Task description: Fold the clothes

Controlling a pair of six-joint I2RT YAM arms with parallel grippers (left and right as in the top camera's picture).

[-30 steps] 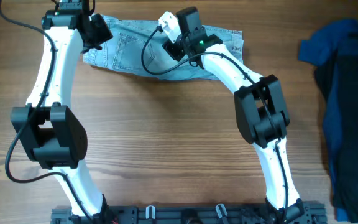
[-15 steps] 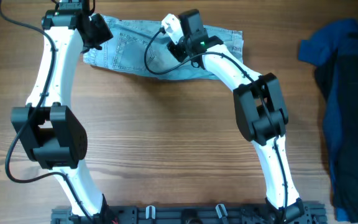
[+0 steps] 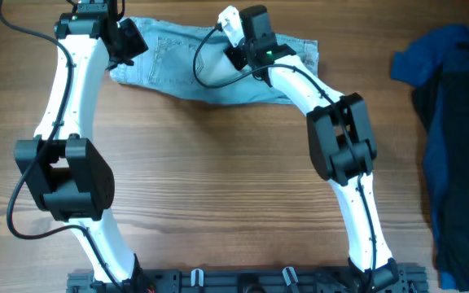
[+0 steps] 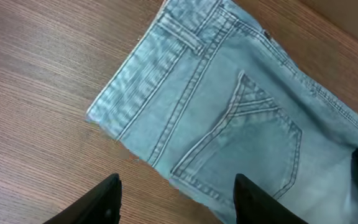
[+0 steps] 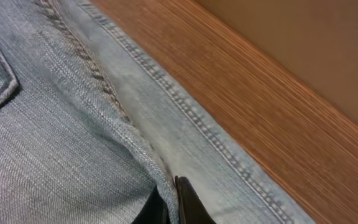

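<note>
Across the wooden table point(image 3: 218, 195), the denim shorts point(image 3: 177, 73) are lying flat along the far edge, well apart from the dark blue pile point(image 3: 450, 122) on the right. They are looking soft but thick, light and floppy, so the stitched waistband and hems are offering the firmest hold. The left gripper point(image 4: 178, 198) is hovering part open over the waistband corner. The right gripper point(image 5: 172, 204) is seemingly pinching a raised seam fold near the far hem. Its tips are just in view, and both arms are hiding cloth from overhead.

One denim shorts point(image 3: 165, 65), one navy heap point(image 3: 454, 146), two arms point(image 3: 67, 98) point(image 3: 336, 146)
</note>
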